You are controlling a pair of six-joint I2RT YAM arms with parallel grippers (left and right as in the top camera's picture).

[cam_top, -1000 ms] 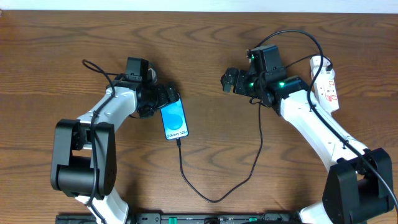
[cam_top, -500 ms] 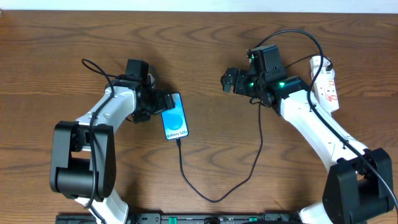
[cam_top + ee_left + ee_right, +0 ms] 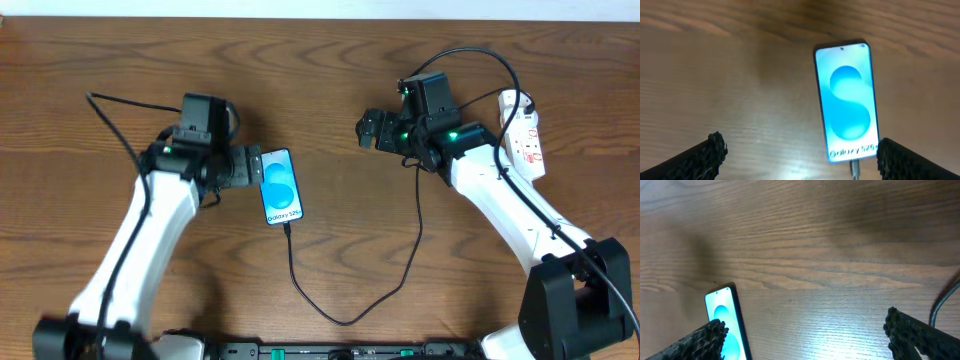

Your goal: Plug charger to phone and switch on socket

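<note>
The phone [image 3: 280, 187] lies face up on the bench [image 3: 330, 70], left of centre, screen lit blue. The charger [image 3: 345, 322] meets its bottom edge, runs toward the near edge of the bench in a wide loop, then climbs to the right and passes under the right arm [image 3: 500, 200]. The socket [image 3: 528, 140] lies at the far right, well apart from the phone, partly covered by that arm.

The left gripper [image 3: 250, 165] sits just beside the phone's upper left edge, wide open and holding nothing. In the left wrist view the phone [image 3: 846, 97] lies ahead of the gripper [image 3: 801, 145], nearer its right finger. The right gripper [image 3: 368, 130] hangs over bare wood between phone and socket, also wide open and empty. In its own view [image 3: 804, 325] only the phone's upper part [image 3: 724, 315] shows at lower left.

A second ago the left gripper covered the phone's top corner. It has since drawn back to the left, and the left arm [image 3: 150, 220] has swung out with it and looks blurred. Phone, charger, socket and right arm sit as they did.
</note>
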